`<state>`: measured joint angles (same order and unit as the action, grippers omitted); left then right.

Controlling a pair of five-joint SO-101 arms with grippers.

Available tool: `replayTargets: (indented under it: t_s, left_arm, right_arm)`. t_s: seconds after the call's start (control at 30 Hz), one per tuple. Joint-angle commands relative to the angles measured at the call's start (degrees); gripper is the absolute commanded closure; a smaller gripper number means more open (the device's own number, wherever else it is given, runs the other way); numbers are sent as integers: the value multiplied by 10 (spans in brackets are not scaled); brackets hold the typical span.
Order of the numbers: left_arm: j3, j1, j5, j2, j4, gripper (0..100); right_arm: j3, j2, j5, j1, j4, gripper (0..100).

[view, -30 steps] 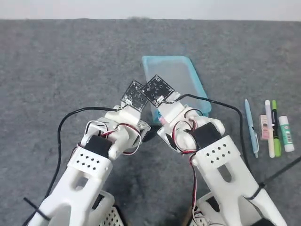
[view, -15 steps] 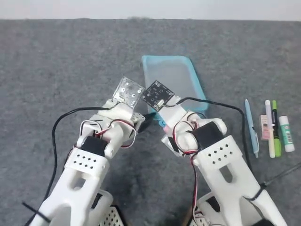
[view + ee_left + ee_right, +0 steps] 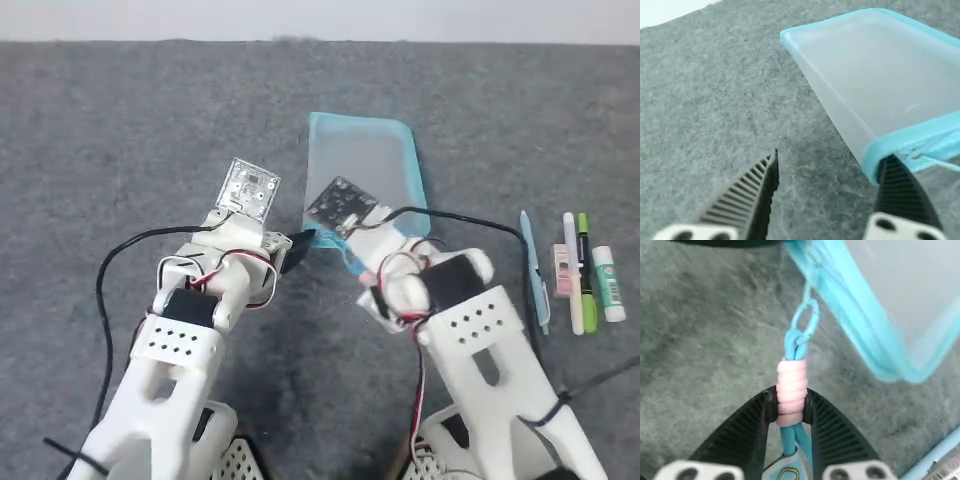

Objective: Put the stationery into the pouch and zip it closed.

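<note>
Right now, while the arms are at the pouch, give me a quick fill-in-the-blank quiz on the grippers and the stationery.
1. The gripper shut on the zipper pull belongs to the ____ arm.
2. The left gripper stands ____, with one finger at a corner of the pouch.
3. The stationery lies in a row on the table, not yet ____ the pouch.

Missing words: right; open; inside.

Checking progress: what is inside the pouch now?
Nothing shows through the translucent pouch; the stationery lies on the mat apart from it. Its near end is covered by the right arm.
</note>
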<state>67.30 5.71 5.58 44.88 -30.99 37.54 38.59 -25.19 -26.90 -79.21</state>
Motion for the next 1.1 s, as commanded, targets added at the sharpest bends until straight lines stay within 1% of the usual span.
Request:
replayTargets:
  t_s: [0.0,0.13,0.23,0.33,0.47,0.53,0.67,0.77,0.93,1.07]
  left_arm:
    - [-10,-19,-13,2,24,710]
    - [-3,-19,-13,2,39,710]
    - [-2,-19,-13,2,40,710]
    - [-2,-12,-14,2,40,710]
    - [5,15,-14,3,36,710]
    - [11,25,-11,7,33,710]
    - [-7,29,-11,12,-37,708]
    - [-13,29,-10,52,-76,706]
    - [35,44,7,158,-84,706]
    - [49,58,9,211,-105,708]
  right_arm:
    - [-4,26,-34,57,-11,993]
    - [16,36,-67,109,-3,993]
    - [33,77,-79,125,0,993]
    - [38,114,-67,98,-3,993]
    - [26,124,-10,16,2,993]
    - [8,110,11,-10,2,993]
    - [-43,72,18,-8,-5,993]
    - [-75,46,22,-7,-8,993]
    - [-90,23,33,-7,-8,993]
    - [-90,23,33,-8,-8,993]
